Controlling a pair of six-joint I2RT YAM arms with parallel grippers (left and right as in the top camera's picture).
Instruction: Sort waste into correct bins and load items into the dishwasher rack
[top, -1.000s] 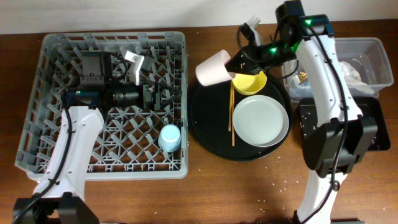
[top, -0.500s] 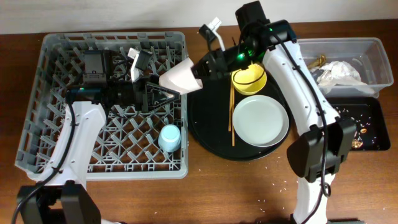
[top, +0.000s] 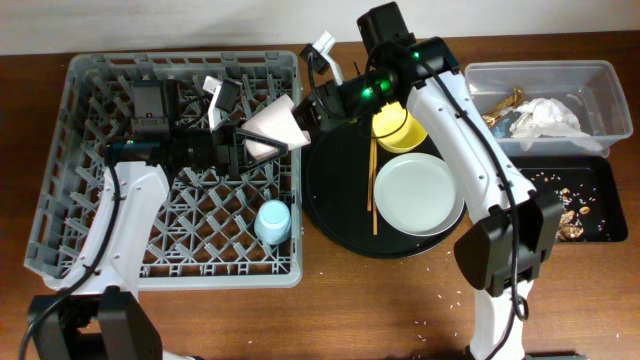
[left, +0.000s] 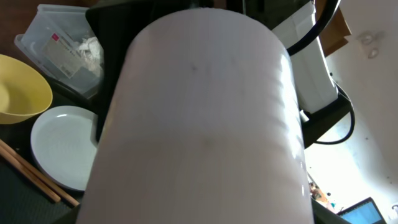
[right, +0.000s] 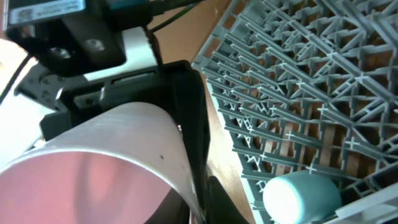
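**At the right rim of the dishwasher rack (top: 190, 225): a pink cup (top: 276, 127) between both grippers**

Nearest the front, a light-blue cup (top: 272, 221) sits among the pegs in the rack's front right corner. Just right of the rack lies a round black tray (top: 330, 200). It carries a pale grey plate (top: 418, 194) toward the front, a pair of chopsticks (top: 372, 190) on the side nearer the rack, and a yellow bowl (top: 398, 130) at the back.

Well right of the rack, a black rectangular tray (top: 598, 175) holds brown food scraps (top: 572, 215). Behind it, a clear tub (top: 600, 75) holds a crumpled white napkin (top: 548, 115).

Farther back, the pink cup hangs tipped on its side over the rack's right rim, with its base toward the rack's inside and its mouth toward the round tray. The left gripper (top: 245, 148) reaches across the rack with its jaws either side of the base end. They press on the cup, which fills the left wrist view. The right gripper (top: 318, 108) comes in from the rack's right side and pinches the cup's rim, one finger flat against the outer wall.
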